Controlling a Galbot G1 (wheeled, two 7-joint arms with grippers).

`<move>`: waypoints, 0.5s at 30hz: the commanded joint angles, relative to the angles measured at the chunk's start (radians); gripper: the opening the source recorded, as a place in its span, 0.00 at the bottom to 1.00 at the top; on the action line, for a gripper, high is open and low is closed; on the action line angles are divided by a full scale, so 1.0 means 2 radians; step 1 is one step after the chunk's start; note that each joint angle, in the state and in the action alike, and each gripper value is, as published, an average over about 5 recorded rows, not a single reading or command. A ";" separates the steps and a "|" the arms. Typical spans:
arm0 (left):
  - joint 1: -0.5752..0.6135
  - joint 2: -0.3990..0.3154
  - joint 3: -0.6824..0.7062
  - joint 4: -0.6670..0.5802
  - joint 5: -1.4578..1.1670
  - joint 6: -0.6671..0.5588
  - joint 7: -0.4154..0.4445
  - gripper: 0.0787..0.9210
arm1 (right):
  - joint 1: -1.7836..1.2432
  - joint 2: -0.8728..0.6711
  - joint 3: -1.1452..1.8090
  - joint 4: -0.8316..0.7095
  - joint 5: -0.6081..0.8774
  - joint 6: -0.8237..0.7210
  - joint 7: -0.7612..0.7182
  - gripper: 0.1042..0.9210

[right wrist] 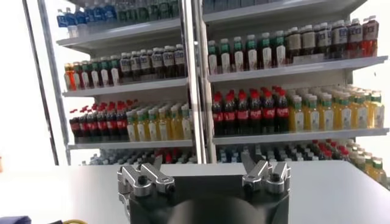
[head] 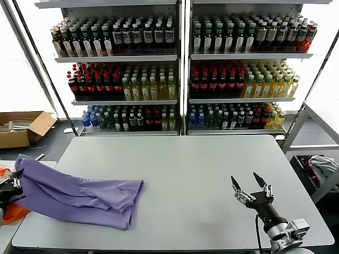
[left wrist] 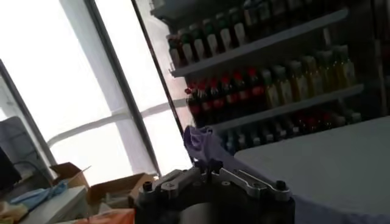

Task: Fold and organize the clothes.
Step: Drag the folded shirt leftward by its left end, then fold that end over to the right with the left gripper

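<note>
The lavender T-shirt (head: 79, 193) lies crumpled on the near-left part of the grey surface (head: 201, 174), one end hanging past the left edge and the rest trailing rightward toward the middle. Its long axis runs roughly left to right, tilted slightly toward the near side at its right end.

The left end effector (head: 11, 185) sits at the surface's left edge, right at the shirt's left end — its fingers are pressed together with a tuft of the lavender fabric pinched between them, as the left wrist view shows (left wrist: 204, 163). An orange fabric item (head: 13, 211) shows just below it, off the edge.

The right end effector (head: 251, 188) hovers over the near-right part of the surface, its fingers spread wide and holding nothing. It stands well apart from the shirt; the garment lies to its left, with bare surface between.

So the coming move falls to the left arm alone — the left arm already has one end, and the shirt's free right end points toward the right arm, which would likely have to travel leftward to reach it.
</note>
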 commanded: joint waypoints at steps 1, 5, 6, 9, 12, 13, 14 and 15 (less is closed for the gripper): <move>-0.011 -0.049 0.087 -0.143 -0.005 0.035 0.011 0.02 | -0.011 0.004 0.002 0.010 -0.001 0.000 0.000 0.88; -0.020 -0.094 0.202 -0.161 0.008 0.047 -0.008 0.02 | -0.020 0.006 0.008 0.015 -0.002 0.001 -0.001 0.88; -0.022 -0.103 0.224 -0.157 0.017 0.048 -0.009 0.02 | -0.023 0.006 0.010 0.016 -0.002 0.001 -0.001 0.88; -0.027 -0.122 0.264 -0.138 0.041 0.048 -0.010 0.02 | -0.028 0.005 0.016 0.017 -0.001 0.003 -0.002 0.88; -0.030 -0.134 0.288 -0.121 0.048 0.049 -0.010 0.02 | -0.030 0.005 0.019 0.016 0.000 0.004 -0.003 0.88; -0.030 -0.136 0.294 -0.115 0.049 0.049 -0.009 0.02 | -0.030 0.005 0.019 0.015 0.001 0.004 -0.003 0.88; -0.031 -0.139 0.299 -0.110 0.051 0.049 -0.009 0.02 | -0.029 0.005 0.019 0.014 0.001 0.004 -0.003 0.88; -0.031 -0.141 0.303 -0.105 0.052 0.049 -0.008 0.02 | -0.028 0.004 0.019 0.014 0.001 0.004 -0.003 0.88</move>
